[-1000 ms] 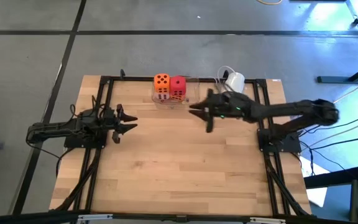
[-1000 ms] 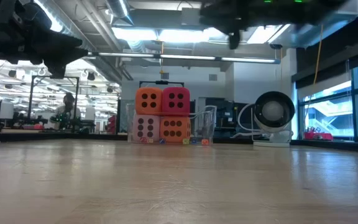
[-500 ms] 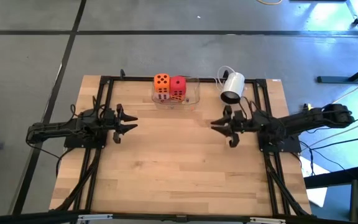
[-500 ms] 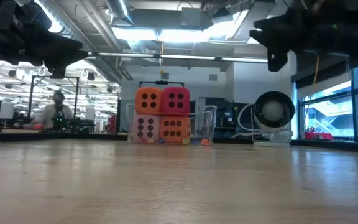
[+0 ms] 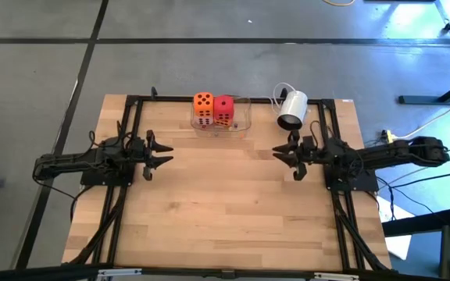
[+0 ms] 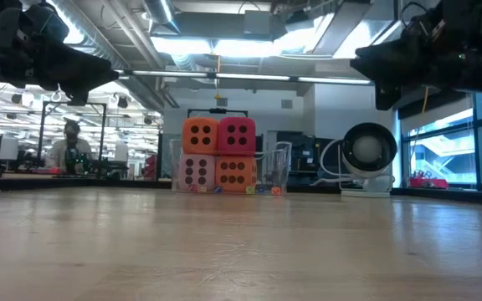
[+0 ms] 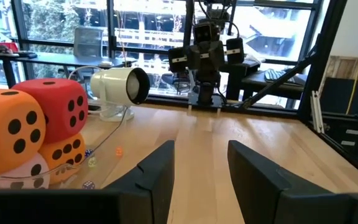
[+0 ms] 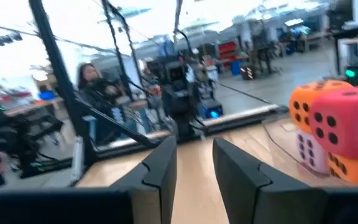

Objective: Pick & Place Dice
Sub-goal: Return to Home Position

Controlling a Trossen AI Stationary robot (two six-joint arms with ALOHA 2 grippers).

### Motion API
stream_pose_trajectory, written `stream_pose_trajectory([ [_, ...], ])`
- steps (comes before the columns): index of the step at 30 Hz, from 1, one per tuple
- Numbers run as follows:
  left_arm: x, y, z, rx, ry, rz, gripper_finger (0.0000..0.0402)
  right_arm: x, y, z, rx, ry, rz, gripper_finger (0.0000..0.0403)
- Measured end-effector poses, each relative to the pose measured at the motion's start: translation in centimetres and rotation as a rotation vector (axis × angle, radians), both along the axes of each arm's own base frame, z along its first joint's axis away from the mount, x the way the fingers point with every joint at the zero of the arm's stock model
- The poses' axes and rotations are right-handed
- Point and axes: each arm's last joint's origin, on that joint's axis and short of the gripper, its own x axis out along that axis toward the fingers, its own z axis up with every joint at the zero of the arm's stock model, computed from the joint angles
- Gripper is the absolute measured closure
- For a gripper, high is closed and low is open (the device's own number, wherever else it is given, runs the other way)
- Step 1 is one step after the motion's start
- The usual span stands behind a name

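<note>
Four dice sit stacked two on two in a clear container [image 5: 239, 117] at the table's far edge. An orange die [image 6: 200, 135] and a red die [image 6: 237, 135] rest on top of a pale pink die [image 6: 197, 171] and a second orange die [image 6: 235, 172]. My left gripper [image 5: 165, 154] hovers open near the table's left side, well short of the dice. My right gripper [image 5: 282, 158] hovers open near the right side, also apart from them. The wrist views show both pairs of fingers with nothing between them: left gripper [image 7: 197, 168], right gripper [image 8: 194, 163].
A white round fan-like device [image 5: 291, 108] with a white cord stands at the far edge, right of the container. Small coloured dice [image 7: 118, 150] lie in the container's bottom. Black frame rails [image 5: 131, 125] run along the table's sides. Bare wood lies between the two arms.
My right arm has drawn back from beside the dice container toward the table's right edge and slightly nearer, and shows lower in the low view. Its fingers have stayed open. The dice have not moved.
</note>
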Motion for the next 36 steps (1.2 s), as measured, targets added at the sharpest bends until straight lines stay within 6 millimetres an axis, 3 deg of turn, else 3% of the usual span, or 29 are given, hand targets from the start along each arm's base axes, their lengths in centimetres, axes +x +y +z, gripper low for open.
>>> stream_pose_trajectory([
  [4, 0.0, 0.0, 0.0, 0.0, 0.001, -0.002, 0.0258, -0.8, -0.3, -0.6, 0.033, -0.011, 0.048, 0.0297],
  [16, 0.0, 0.0, 0.1, -0.022, -0.009, -0.006, 0.0258, -1.6, -0.3, -0.3, 0.071, 0.013, -0.061, 0.0297],
  [36, -0.1, -0.1, 0.5, -0.005, -0.019, -0.014, 0.0258, -4.3, 0.8, 1.0, -0.051, -0.047, -0.149, 0.0297],
])
